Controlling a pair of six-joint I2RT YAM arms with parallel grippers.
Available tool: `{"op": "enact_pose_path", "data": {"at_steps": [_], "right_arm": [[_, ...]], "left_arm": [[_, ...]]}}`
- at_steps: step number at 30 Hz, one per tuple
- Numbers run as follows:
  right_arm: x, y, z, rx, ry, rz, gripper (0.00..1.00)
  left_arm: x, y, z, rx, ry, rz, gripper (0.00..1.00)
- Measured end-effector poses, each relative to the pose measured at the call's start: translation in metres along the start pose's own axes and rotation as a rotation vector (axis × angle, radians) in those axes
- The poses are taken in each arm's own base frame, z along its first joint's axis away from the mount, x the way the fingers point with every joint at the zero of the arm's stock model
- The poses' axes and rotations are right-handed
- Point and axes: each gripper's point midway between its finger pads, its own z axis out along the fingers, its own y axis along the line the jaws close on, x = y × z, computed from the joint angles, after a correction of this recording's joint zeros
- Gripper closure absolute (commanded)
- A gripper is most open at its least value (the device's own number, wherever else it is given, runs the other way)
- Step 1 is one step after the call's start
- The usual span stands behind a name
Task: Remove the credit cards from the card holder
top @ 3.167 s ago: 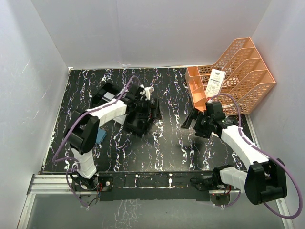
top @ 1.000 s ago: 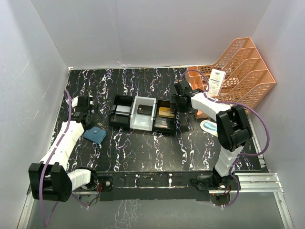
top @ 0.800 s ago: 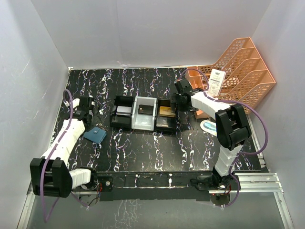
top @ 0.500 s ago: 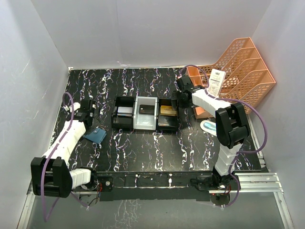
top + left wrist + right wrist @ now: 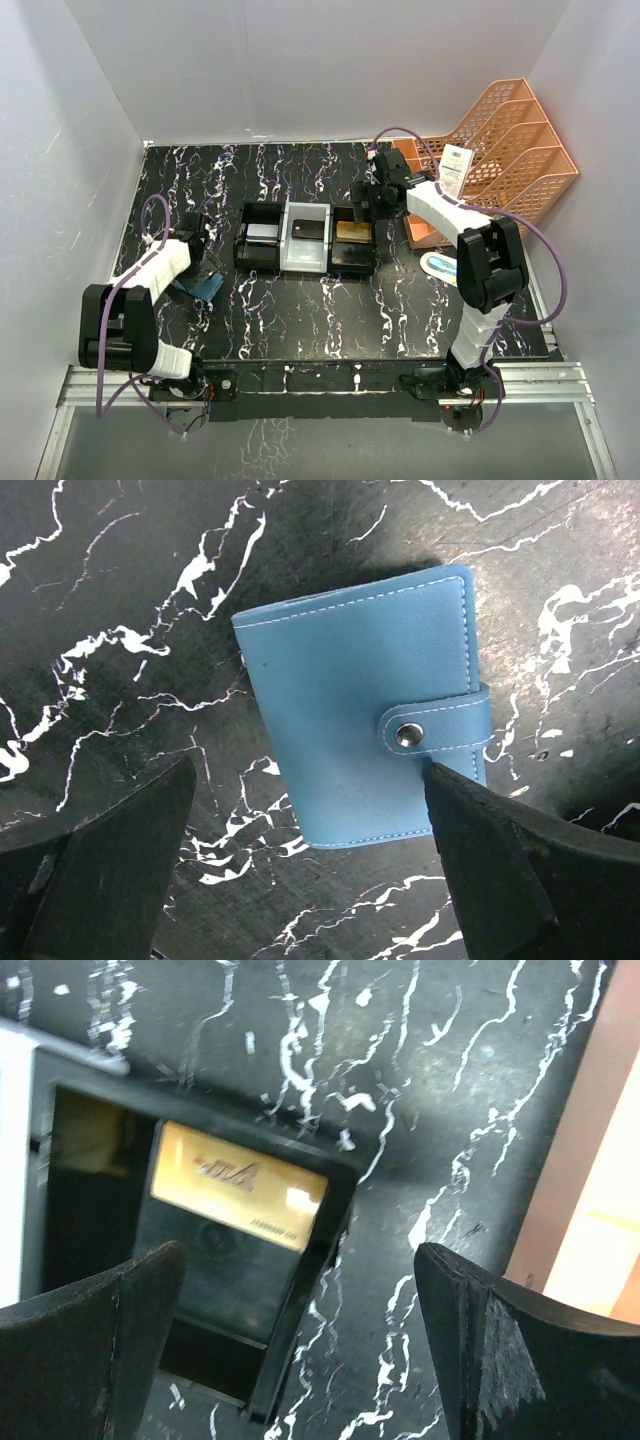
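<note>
Left wrist view: card holder [image 5: 365,710] lies snapped shut on the tabletop [image 5: 120,590]. Left end effector [image 5: 310,875] is spread wide over it, holding nothing. Right wrist view: right end effector [image 5: 300,1345] is spread, empty, above the gold card [image 5: 238,1200] in the tray [image 5: 305,1280]. Only the top view shows the grey card [image 5: 260,232] and black card [image 5: 307,228] in the neighbouring compartments.

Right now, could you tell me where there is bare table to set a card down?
The widest bare patch is the table between the tray and the arm bases. Another strip runs behind the tray, along the back wall. The right side is crowded: orange rack, oval case, right arm. At left, the card holder lies beneath the open left fingers.
</note>
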Motion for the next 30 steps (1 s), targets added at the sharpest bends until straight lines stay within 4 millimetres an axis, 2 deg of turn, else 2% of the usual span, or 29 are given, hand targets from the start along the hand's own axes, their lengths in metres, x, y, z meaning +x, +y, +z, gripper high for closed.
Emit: {"op": "enact_pose_path", "data": {"at_steps": [6, 8, 11, 16, 23, 26, 30], "right_arm": [[-0.007, 0.013, -0.041, -0.070, -0.078, 0.018, 0.02], [-0.010, 0.010, -0.056, -0.049, -0.118, 0.041, 0.02], [-0.013, -0.001, -0.062, 0.018, -0.143, 0.088, 0.02], [-0.006, -0.012, -0.046, 0.085, -0.114, 0.138, 0.02], [0.012, -0.019, -0.003, 0.132, -0.010, 0.159, 0.02], [0.016, -0.021, 0.006, 0.143, 0.011, 0.160, 0.02], [0.010, -0.029, 0.008, 0.161, 0.002, 0.171, 0.02]], "left_arm": [[-0.004, -0.020, 0.007, 0.040, 0.016, 0.015, 0.10], [-0.004, -0.025, 0.008, 0.064, 0.023, 0.024, 0.11], [-0.003, -0.031, 0.009, 0.095, 0.034, 0.040, 0.16], [0.005, -0.043, 0.009, 0.191, 0.055, 0.038, 0.17], [0.021, -0.054, 0.006, 0.307, 0.089, 0.007, 0.19], [0.022, -0.053, 0.006, 0.329, 0.074, 0.007, 0.19], [0.025, -0.053, 0.004, 0.358, 0.061, 0.008, 0.19]]}}
